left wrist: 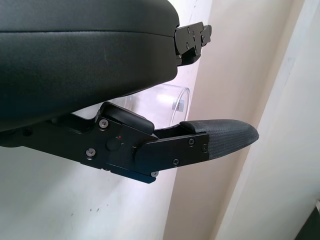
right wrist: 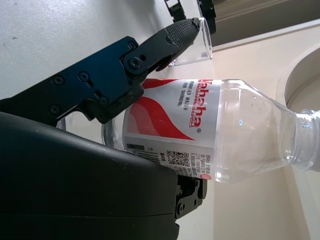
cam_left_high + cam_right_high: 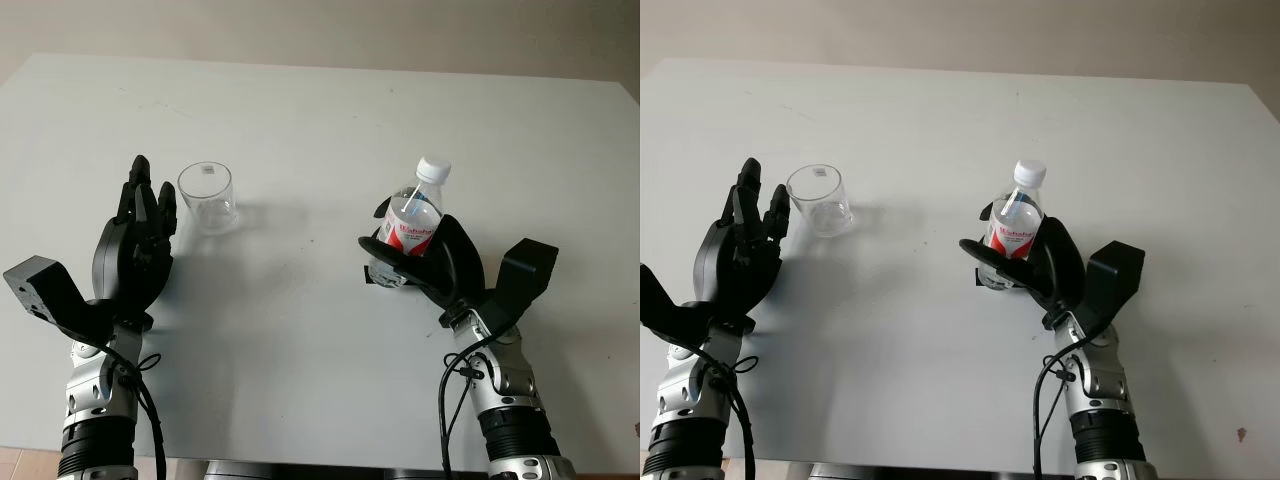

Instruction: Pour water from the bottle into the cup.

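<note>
A clear plastic water bottle [image 3: 412, 222] with a red-and-white label and a white cap [image 3: 433, 168] stands nearly upright at the table's right of centre. My right hand [image 3: 400, 250] is shut on its lower body; in the right wrist view a finger [image 2: 165, 40] crosses the label of the bottle [image 2: 210, 135]. A clear glass cup [image 3: 206, 197] stands upright and apart at the left. Just left of the cup, my left hand [image 3: 150, 200] is open and holds nothing. The left wrist view shows the cup [image 1: 160, 102] behind a fingertip [image 1: 220, 137].
The white table [image 3: 320, 120] stretches wide behind and between the cup and bottle. Its far edge meets a beige wall, and its right edge runs along the picture's right side.
</note>
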Controlling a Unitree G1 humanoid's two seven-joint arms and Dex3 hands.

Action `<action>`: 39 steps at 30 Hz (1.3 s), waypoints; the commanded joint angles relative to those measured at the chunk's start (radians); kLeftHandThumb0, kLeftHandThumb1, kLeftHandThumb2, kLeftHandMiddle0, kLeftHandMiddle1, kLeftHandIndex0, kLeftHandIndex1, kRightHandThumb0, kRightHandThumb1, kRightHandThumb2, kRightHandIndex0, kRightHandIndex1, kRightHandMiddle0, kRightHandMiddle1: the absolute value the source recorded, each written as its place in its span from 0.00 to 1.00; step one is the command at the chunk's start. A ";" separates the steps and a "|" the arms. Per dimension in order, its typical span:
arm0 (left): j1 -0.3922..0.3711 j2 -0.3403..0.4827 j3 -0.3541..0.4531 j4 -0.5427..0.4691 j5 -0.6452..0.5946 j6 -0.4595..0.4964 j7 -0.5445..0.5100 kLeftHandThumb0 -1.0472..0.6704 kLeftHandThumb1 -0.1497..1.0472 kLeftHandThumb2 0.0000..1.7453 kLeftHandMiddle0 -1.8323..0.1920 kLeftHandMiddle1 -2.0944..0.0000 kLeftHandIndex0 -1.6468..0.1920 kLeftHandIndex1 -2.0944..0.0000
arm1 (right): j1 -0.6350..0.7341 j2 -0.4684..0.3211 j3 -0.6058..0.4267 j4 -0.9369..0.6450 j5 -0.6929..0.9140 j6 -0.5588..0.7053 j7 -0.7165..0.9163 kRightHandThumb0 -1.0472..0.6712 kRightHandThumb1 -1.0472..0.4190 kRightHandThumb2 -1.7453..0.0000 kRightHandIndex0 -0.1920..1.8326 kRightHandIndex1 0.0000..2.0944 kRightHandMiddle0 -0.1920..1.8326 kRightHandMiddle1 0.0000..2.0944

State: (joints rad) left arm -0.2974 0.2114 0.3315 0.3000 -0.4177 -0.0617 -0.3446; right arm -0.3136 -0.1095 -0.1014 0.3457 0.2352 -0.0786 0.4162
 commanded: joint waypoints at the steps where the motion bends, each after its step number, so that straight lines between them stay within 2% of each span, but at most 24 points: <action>1: -0.009 0.003 -0.001 0.003 0.008 -0.005 0.006 0.12 1.00 0.32 0.97 0.97 0.98 0.98 | 0.026 -0.013 0.003 0.021 -0.012 -0.014 0.005 0.33 0.05 0.97 0.08 1.00 0.17 1.00; 6: -0.008 0.002 -0.006 0.005 0.012 -0.015 0.001 0.12 1.00 0.33 0.98 0.97 0.99 0.98 | 0.029 -0.016 0.006 0.031 -0.031 -0.049 0.004 0.32 0.06 0.97 0.08 1.00 0.17 1.00; 8: -0.007 0.000 -0.005 0.007 0.008 -0.015 -0.001 0.12 1.00 0.33 0.98 0.98 0.99 0.98 | 0.030 -0.020 0.011 0.039 -0.050 -0.072 -0.001 0.30 0.07 0.97 0.07 1.00 0.14 1.00; 11: -0.006 -0.001 -0.006 0.007 0.010 -0.016 0.002 0.12 1.00 0.33 0.98 0.97 0.99 0.98 | 0.027 -0.025 0.016 0.050 -0.065 -0.090 0.002 0.29 0.07 0.97 0.02 0.99 0.07 0.98; 12: -0.006 -0.001 -0.006 0.007 0.010 -0.017 0.000 0.12 1.00 0.33 0.98 0.98 0.99 0.98 | 0.026 -0.028 0.019 0.052 -0.069 -0.089 0.003 0.28 0.07 0.97 0.02 0.93 0.06 0.94; 14: -0.006 -0.004 -0.004 0.013 0.007 -0.024 -0.004 0.12 1.00 0.34 0.98 0.97 0.99 0.98 | 0.026 -0.039 0.032 0.051 -0.098 -0.089 -0.009 0.25 0.08 0.97 0.02 0.65 0.03 0.70; 17: -0.005 -0.003 -0.005 0.017 0.009 -0.030 -0.004 0.12 1.00 0.34 0.98 0.97 0.99 0.98 | 0.027 -0.043 0.039 0.049 -0.121 -0.096 -0.025 0.22 0.10 0.97 0.04 0.31 0.04 0.39; 19: -0.004 -0.004 -0.006 0.017 0.009 -0.031 -0.003 0.12 1.00 0.34 0.98 0.97 0.99 0.98 | 0.028 -0.041 0.038 0.048 -0.119 -0.096 -0.031 0.21 0.11 0.97 0.05 0.16 0.04 0.28; 21: -0.002 -0.005 -0.008 0.013 0.009 -0.031 -0.004 0.12 1.00 0.34 0.98 0.98 0.99 0.98 | 0.029 -0.039 0.036 0.047 -0.112 -0.099 -0.032 0.20 0.11 0.97 0.04 0.07 0.03 0.21; 24: -0.003 -0.006 -0.010 0.016 0.007 -0.038 -0.013 0.13 1.00 0.35 0.99 0.98 1.00 0.98 | 0.030 -0.039 0.034 0.048 -0.111 -0.114 -0.036 0.18 0.12 0.97 0.01 0.02 0.01 0.12; 28: -0.003 -0.012 -0.011 0.011 0.006 -0.035 -0.009 0.13 1.00 0.35 0.99 0.98 1.00 0.98 | 0.032 -0.038 0.033 0.054 -0.119 -0.140 -0.054 0.16 0.12 0.97 0.00 0.00 0.00 0.02; 39: 0.007 -0.017 -0.014 0.010 0.009 -0.046 -0.011 0.14 1.00 0.36 0.99 0.98 1.00 1.00 | 0.031 -0.022 0.033 0.069 -0.185 -0.228 -0.193 0.12 0.12 0.97 0.00 0.00 0.00 0.00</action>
State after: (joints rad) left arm -0.2969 0.1990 0.3196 0.3210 -0.4115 -0.0965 -0.3527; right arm -0.2920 -0.1363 -0.0641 0.4033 0.0532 -0.2901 0.2344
